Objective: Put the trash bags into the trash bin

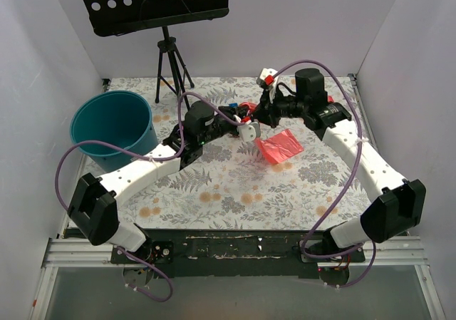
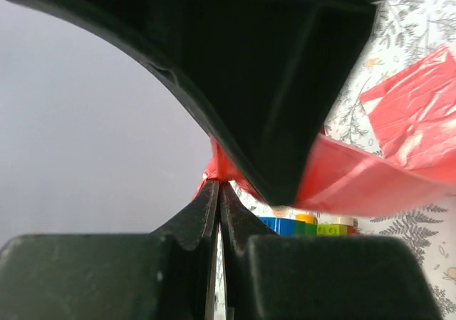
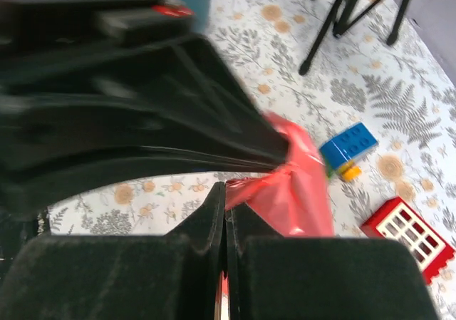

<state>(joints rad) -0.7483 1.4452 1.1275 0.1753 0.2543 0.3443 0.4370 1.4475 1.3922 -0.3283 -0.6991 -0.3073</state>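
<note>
The trash bag point(image 1: 279, 147) is a thin pink-red film hanging over the middle of the patterned table. Both grippers meet at its upper corner. My left gripper point(image 1: 248, 130) is shut, and in the left wrist view red film point(image 2: 356, 181) spreads from its closed tips point(image 2: 219, 184). My right gripper point(image 1: 258, 113) is shut too, with the bag point(image 3: 299, 192) bunched at its tips point(image 3: 225, 188). Each wrist view is partly blocked by the other arm's dark gripper. The teal trash bin point(image 1: 146, 131) stands upright at the far left, well away from the bag.
A music stand point(image 1: 153, 3) on a tripod point(image 1: 169, 63) stands at the back. Loose toy bricks lie under the grippers: a blue brick point(image 3: 349, 143), a flat red box with white squares point(image 3: 406, 234), and coloured bricks point(image 2: 306, 226). White walls enclose the table.
</note>
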